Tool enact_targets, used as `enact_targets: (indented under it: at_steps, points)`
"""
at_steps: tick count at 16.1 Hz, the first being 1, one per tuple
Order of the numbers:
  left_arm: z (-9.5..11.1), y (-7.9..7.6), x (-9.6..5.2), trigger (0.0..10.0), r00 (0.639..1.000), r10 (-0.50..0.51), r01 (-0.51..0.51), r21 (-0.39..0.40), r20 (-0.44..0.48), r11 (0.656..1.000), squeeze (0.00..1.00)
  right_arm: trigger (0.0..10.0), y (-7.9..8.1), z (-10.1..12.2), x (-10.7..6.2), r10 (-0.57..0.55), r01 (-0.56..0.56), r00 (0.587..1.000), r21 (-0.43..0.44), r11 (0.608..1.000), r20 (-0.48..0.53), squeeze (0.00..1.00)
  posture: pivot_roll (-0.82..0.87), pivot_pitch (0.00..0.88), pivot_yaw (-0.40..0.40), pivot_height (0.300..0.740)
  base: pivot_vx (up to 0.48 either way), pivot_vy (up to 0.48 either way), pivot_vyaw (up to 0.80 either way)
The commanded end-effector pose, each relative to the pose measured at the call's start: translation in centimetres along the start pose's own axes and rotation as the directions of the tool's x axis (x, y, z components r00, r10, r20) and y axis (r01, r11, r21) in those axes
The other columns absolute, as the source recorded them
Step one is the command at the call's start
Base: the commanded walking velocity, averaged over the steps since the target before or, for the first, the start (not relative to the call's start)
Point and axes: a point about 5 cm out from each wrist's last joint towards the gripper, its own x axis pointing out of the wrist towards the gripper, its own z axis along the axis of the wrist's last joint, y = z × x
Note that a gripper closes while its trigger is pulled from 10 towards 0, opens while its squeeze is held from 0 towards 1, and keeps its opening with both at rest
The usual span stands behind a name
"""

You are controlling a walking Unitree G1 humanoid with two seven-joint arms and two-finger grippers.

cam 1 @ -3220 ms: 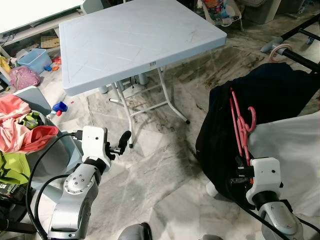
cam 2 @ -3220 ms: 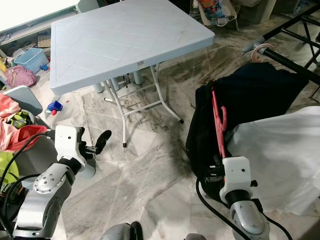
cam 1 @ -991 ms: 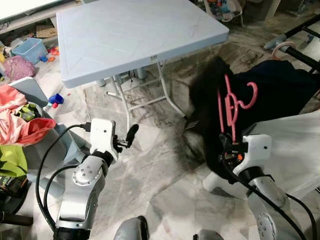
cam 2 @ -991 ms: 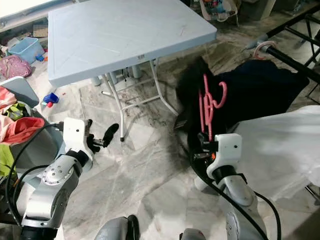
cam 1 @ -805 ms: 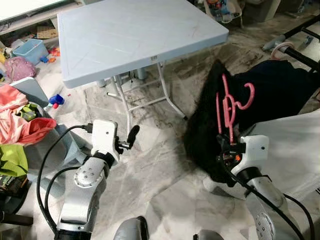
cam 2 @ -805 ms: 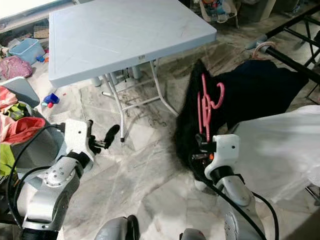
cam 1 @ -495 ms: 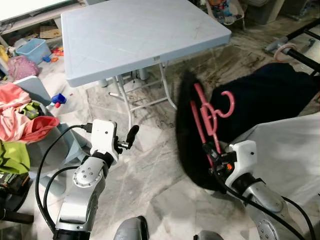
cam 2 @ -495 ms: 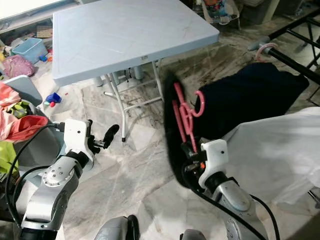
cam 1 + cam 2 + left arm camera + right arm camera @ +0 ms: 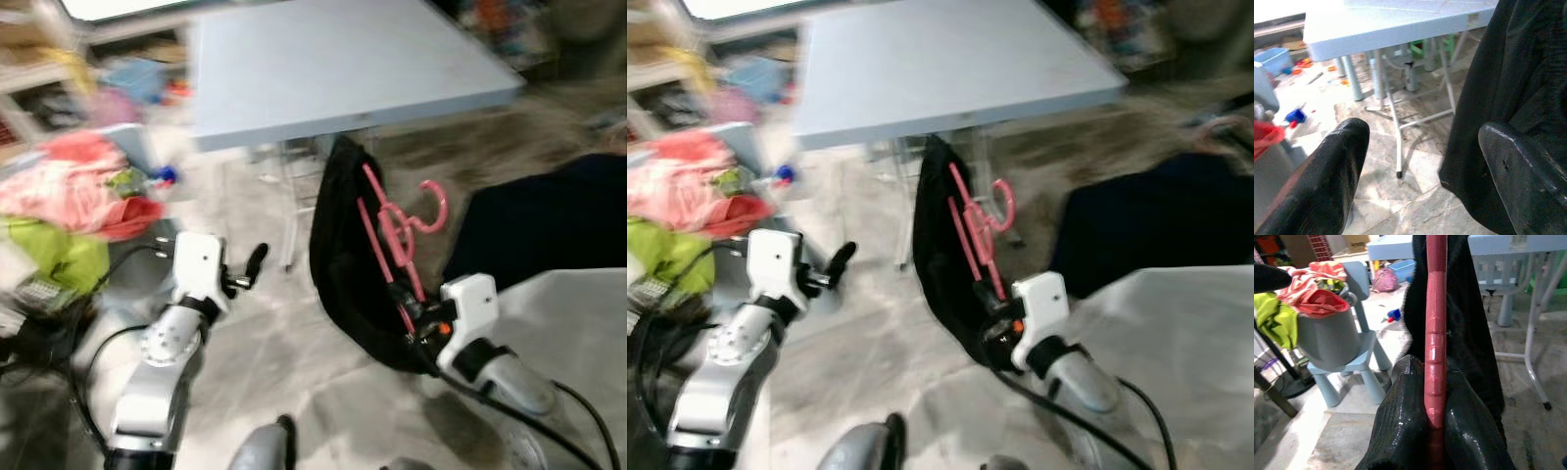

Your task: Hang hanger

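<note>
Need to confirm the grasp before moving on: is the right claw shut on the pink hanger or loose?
Shut on it. The right claw pinches the pink hanger between both fingers, with the black garment draped on it.

We count one pink hanger [image 9: 397,235] with one black garment [image 9: 343,264] on it, one table [image 9: 343,69], two tools, left [image 9: 257,259] and right [image 9: 411,318], one small blue chair [image 9: 1356,362], and one grey tub [image 9: 1327,335] of clothes.

Both head views look down, blurred, at the pale blue plastic folding table [image 9: 343,69]; both close wrist views share it.
</note>
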Motion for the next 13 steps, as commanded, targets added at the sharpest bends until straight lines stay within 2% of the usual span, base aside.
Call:
enact_targets:
  at_steps: [1, 3, 6, 13]
  points:
    - [0.05, 0.16, 0.18, 10.0, 1.000, -0.002, 0.003, 0.012, -0.007, 1.000, 0.00, 10.0, 0.28, 1.17, 0.14, 0.012, -0.012, 0.998, -0.014, 1.000, 0.061, 0.00, -0.05, 0.062, 0.075, 0.740, 0.000, 0.000, 0.00]
    - [-0.43, -0.05, 0.55, 10.0, 0.998, -0.020, 0.022, 0.033, -0.051, 0.999, 0.00, 10.0, 0.43, 1.54, 0.18, 0.034, -0.033, 0.997, -0.016, 0.999, 0.066, 0.00, -0.05, 0.062, 0.077, 0.740, 0.000, 0.000, 0.00]
    - [-0.24, -0.30, 1.00, 10.0, 0.997, -0.058, 0.059, 0.027, -0.046, 0.998, 0.00, 10.0, 0.51, 1.93, 0.24, 0.051, -0.050, 0.996, -0.024, 0.998, 0.070, 0.00, -0.06, 0.061, 0.081, 0.740, 0.000, 0.000, 0.00]
    - [0.07, -0.35, 0.95, 10.0, 0.998, -0.065, 0.066, 0.016, -0.022, 0.998, 0.00, 10.0, 1.02, 1.54, 0.06, 0.080, -0.077, 0.995, -0.054, 0.996, 0.057, 0.00, -0.06, 0.067, 0.082, 0.740, 0.385, 0.000, 0.00]
